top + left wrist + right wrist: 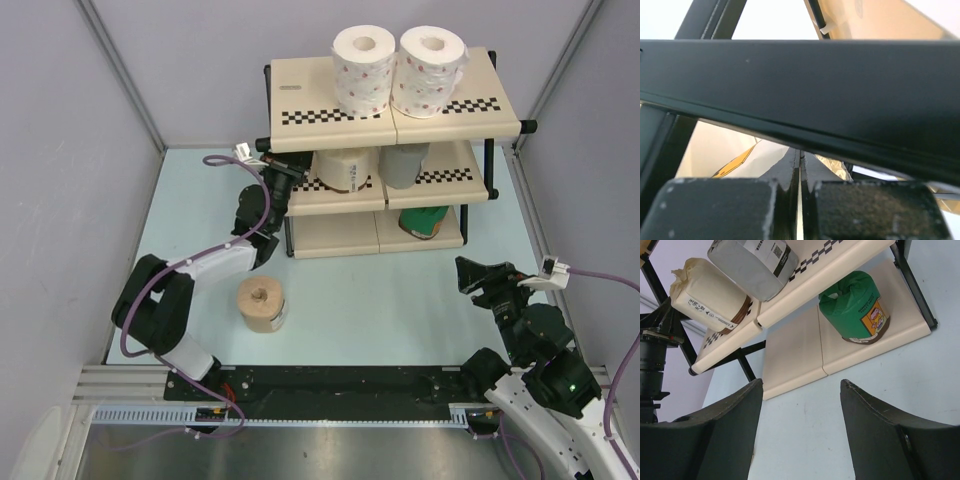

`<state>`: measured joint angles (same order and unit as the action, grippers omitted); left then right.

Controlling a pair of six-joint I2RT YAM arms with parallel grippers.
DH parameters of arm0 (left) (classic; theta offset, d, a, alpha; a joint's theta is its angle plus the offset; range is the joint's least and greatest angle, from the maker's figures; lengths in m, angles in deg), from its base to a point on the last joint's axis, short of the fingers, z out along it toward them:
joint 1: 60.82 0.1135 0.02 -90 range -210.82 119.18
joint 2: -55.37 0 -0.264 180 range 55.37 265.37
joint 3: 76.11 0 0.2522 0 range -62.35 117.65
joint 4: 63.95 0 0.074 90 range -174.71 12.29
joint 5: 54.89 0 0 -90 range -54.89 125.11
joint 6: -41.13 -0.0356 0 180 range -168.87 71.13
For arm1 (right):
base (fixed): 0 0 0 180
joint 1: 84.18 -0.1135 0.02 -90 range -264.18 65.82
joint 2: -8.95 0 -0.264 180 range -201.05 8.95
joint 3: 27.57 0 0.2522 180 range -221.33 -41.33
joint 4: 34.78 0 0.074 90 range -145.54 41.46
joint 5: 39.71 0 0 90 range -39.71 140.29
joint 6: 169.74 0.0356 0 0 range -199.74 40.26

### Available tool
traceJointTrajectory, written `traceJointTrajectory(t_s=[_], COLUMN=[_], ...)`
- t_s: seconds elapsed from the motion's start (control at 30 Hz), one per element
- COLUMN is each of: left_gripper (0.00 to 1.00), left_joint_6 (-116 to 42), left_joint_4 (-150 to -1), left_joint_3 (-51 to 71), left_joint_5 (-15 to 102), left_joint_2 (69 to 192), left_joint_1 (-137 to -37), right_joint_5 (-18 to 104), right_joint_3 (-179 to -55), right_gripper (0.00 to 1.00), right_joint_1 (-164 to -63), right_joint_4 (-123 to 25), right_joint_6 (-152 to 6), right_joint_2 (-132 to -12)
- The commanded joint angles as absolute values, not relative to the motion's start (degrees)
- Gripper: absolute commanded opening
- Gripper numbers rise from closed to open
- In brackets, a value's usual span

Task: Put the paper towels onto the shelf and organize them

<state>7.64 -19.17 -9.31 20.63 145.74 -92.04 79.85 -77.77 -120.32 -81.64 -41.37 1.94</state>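
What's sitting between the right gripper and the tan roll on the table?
Nothing: in the top view, only bare table separates the right gripper from the tan roll.

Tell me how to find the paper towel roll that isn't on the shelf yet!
Start at the big cream shelf with checkered strips at the back of the pale blue table. Come forward from its left end to a short fat roll standing alone on the table, hole up. It is the only tan-brown one, and the other rolls all sit on the shelf.
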Motion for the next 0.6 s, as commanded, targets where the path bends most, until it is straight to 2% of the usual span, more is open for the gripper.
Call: traceJointTrajectory(t_s=[0.0,0.57], left_gripper=[0.00,0.00], left_joint_6=[7.3,7.9], left_joint_4=[-17.8,-15.8], left_joint_3=[-6.4,-5.7], left_joint_5=[19.7,19.4], left_joint_2=[146.4,149.1], left_joint_1=[-93.2,-96.2], right_joint_5=[81.1,81.5], right_joint_3=[-78.9,-78.9], right_gripper=[0.68,0.68], right_joint_1=[-120.2,-120.3], right_joint_4=[-82.1,-83.8], right_joint_6=[-41.8,-41.1], right_joint_2=[2.6,3.2])
